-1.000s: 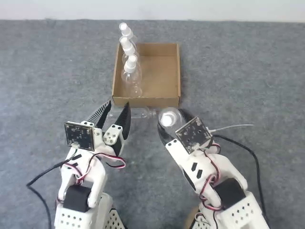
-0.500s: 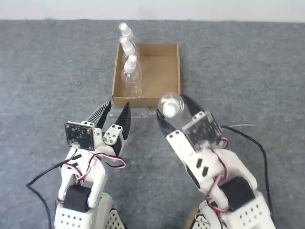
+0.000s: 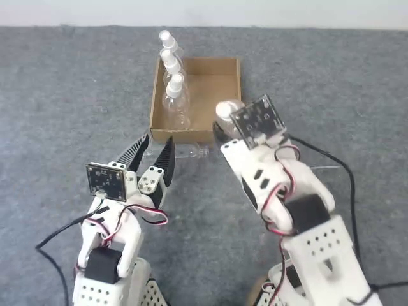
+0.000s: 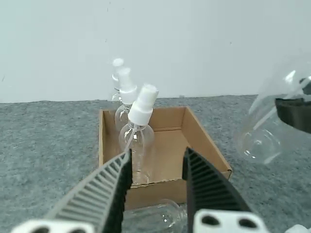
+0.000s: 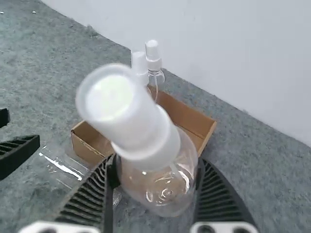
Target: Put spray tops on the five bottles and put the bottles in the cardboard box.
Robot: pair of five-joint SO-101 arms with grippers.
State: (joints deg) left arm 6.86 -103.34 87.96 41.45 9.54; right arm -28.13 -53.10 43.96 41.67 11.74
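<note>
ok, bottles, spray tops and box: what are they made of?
Bottles: clear glossy plastic by the look; see-through with highlights, though glass can't be excluded. Spray tops: opaque white plastic, likely. Cardboard box: matte brown cardboard, raw edges.

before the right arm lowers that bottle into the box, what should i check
1. Right gripper shut on held bottle: ok.
2. Spray top on it: ok.
3. Free floor in cardboard box beside the three standing bottles: ok.
4. Held bottle past the box's near wall: cannot tell.
5. Left gripper, part open above the lying bottle, out of the right arm's way: ok.
</note>
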